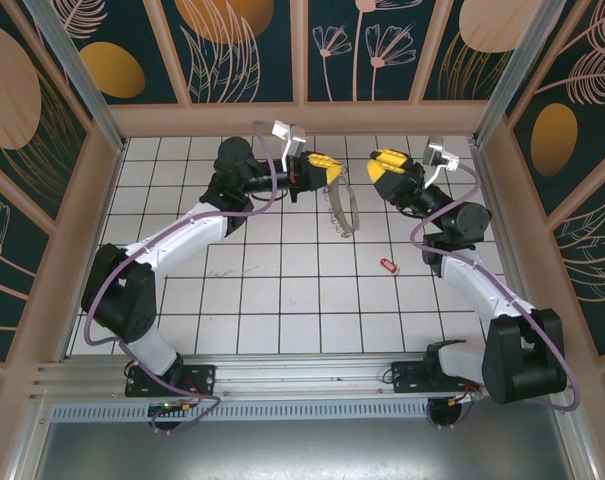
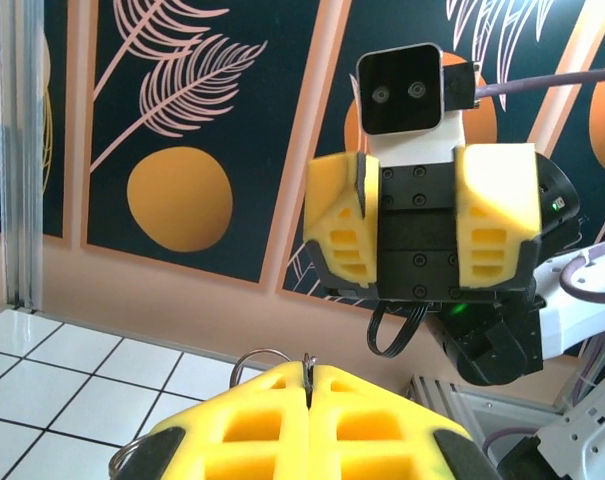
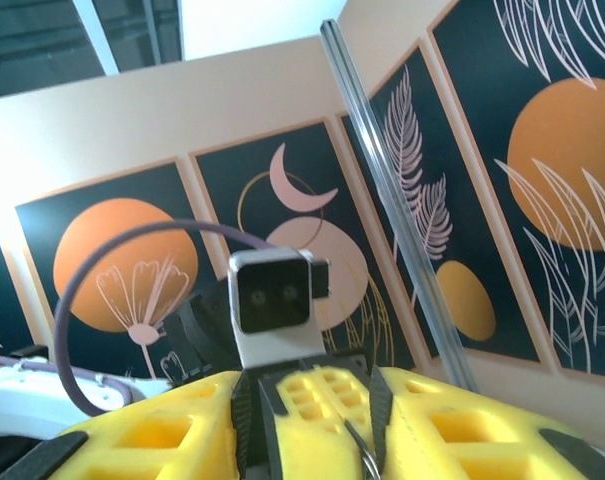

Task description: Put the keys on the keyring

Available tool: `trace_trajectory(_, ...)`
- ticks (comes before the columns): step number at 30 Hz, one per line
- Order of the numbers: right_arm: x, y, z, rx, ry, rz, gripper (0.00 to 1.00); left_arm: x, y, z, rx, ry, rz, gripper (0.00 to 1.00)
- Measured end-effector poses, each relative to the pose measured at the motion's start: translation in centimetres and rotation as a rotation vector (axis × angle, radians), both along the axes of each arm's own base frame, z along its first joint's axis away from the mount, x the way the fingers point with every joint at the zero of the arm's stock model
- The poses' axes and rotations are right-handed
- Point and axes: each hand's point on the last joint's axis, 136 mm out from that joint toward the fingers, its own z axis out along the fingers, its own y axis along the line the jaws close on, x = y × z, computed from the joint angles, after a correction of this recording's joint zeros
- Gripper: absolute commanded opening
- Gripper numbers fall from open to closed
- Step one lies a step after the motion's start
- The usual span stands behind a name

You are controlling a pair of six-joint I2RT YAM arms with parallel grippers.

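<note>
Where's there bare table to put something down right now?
Bare: the near middle tiles between left arm and red item, and the far left corner. Crowded: far middle, where left gripper and right gripper meet at the keyring.

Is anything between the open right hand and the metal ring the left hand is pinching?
Nothing visible. The thin silver metal ring pokes out of the shut left hand, and the right hand faces it across bare air. The small red object lies on the white tiles, off to the side.
</note>
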Motion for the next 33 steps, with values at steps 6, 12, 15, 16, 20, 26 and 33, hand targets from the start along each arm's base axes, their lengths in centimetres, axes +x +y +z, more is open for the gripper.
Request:
trace_trajectory(6, 0.6, 0.5, -1.8, -0.059, 0.047, 0.003, 0.29, -0.4, -0.1, 0.0, 0.02, -0.015, -0.023, 0.0)
trace_trajectory(12, 2.0, 0.3, -3.6, -0.078, 0.128, -0.039, 0.32, -0.5, 0.1, 0.2, 0.029, -0.029, -0.008, 0.0)
trace_trajectory(15, 3.3, -0.4, -4.5, -0.074, 0.199, -0.096, 0.33, -0.2, 0.2, 0.5, 0.026, -0.044, 0.021, 0.0)
trace_trajectory(16, 3.7, -0.7, -4.8, -0.071, 0.223, -0.114, 0.33, -0.1, 0.3, 0.5, 0.025, -0.047, 0.033, 0.0)
trace_trajectory(20, 5.4, -2.2, -6.2, -0.062, 0.327, -0.198, 0.33, 0.3, 0.6, 0.4, 0.024, -0.052, 0.079, 0.0)
trace_trajectory(26, 6.6, -3.8, -8.3, -0.065, 0.443, -0.305, 0.34, 1.0, 1.3, -1.2, 0.023, -0.047, 0.162, 0.0)
trace_trajectory(33, 8.1, -5.3, -12.1, -0.105, 0.596, -0.414, 0.38, 1.2, 2.7, -3.6, 0.0, -0.058, 0.26, 0.0)
